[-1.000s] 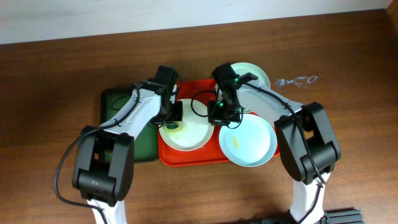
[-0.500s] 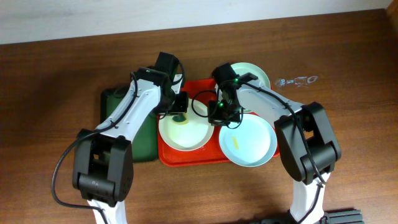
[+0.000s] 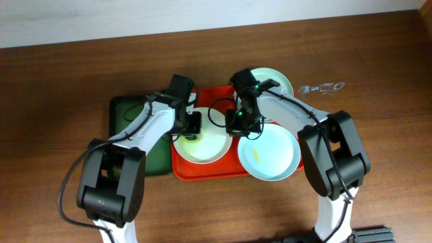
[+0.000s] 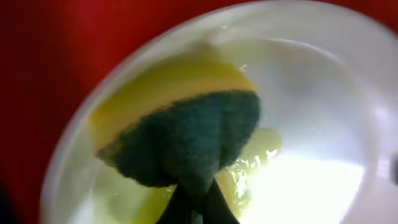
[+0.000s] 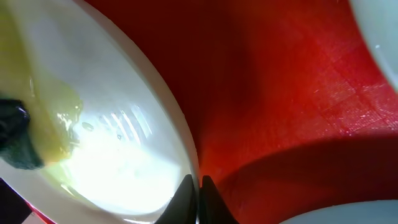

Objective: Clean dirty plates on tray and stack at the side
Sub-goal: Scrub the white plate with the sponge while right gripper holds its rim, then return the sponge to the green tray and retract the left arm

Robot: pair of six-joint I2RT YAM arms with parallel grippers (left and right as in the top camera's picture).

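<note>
The white plate (image 3: 206, 145) lies on the red-orange tray (image 3: 214, 102). My left gripper (image 3: 192, 128) is shut on a green-and-yellow sponge (image 4: 186, 140) pressed onto the plate's left part, where a yellow smear (image 4: 252, 158) shows. My right gripper (image 3: 237, 123) is shut on the white plate's right rim (image 5: 183, 152). A pale mint plate (image 3: 270, 154) with a yellow smear lies at the tray's front right, overhanging it. Another mint plate (image 3: 278, 79) lies at the back right, partly under my right arm.
A dark green tray (image 3: 128, 111) lies left of the red tray, under my left arm. A clear crumpled bit of plastic (image 3: 322, 87) lies on the table at the right.
My left gripper with the sponge moved right and back over the white plate, then returned toward its left part. The right gripper kept its hold on the rim.
</note>
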